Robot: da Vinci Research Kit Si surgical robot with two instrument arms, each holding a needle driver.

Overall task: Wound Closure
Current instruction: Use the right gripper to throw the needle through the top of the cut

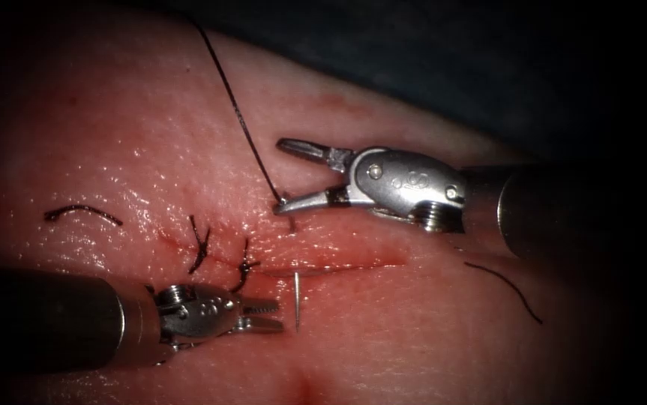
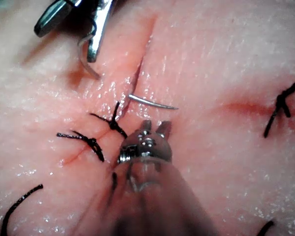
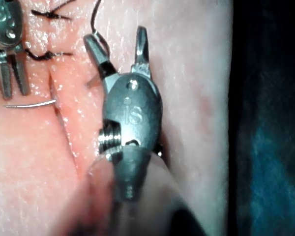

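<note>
Needle sits through the cut, released; right tool and left tool open, empty; regrasp tip.

The right tool hangs over the tissue with jaws spread wide, gripping nothing; thread touches one jaw. The needle pokes out of the cut, beside the left tool, whose jaws stand apart
</note>
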